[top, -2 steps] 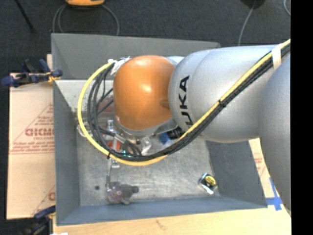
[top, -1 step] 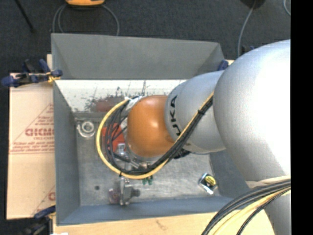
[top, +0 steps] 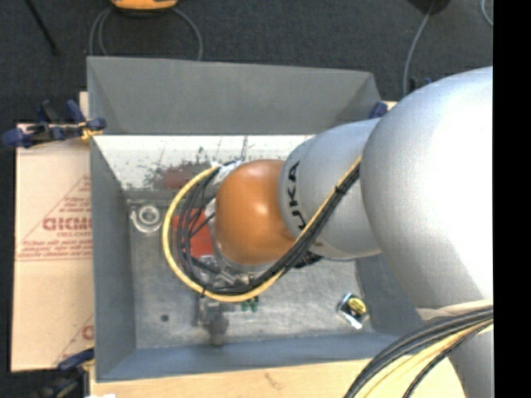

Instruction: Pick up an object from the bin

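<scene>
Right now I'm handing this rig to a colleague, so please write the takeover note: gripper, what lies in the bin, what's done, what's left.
Gripper: down in the bin close to its near wall, left of middle. Open or shut cannot be told, and nothing can be seen in its grip.
Things: a small silvery ring lies by the left wall. A small yellow-and-black thing lies in the near right corner. A red thing is partly hidden under the wrist.
Done: no thing visibly lifted.
Left: grasp one thing and raise it out.
</scene>
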Controlling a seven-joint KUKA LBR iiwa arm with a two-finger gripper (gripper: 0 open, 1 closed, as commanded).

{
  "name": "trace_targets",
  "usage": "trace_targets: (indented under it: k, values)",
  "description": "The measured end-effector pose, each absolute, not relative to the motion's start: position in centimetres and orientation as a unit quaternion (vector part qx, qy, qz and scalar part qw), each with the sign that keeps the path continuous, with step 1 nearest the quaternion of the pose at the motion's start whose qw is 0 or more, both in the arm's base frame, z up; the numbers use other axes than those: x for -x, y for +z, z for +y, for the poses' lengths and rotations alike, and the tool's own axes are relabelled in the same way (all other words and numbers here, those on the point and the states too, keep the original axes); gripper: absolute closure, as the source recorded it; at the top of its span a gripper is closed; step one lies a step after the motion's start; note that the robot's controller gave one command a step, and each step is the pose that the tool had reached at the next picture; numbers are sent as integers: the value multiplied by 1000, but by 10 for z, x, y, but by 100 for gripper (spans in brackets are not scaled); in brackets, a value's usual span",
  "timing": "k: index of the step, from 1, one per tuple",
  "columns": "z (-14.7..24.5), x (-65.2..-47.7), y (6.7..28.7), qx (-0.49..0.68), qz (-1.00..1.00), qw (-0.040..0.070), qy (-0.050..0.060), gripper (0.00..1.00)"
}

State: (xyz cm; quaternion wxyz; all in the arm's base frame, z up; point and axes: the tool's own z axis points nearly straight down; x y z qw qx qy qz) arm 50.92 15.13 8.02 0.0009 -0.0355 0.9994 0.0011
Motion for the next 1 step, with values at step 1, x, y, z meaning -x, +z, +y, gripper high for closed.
trace_targets:
  k: [1]
  values:
    - [119,-510,204,147,989,4,0,100]
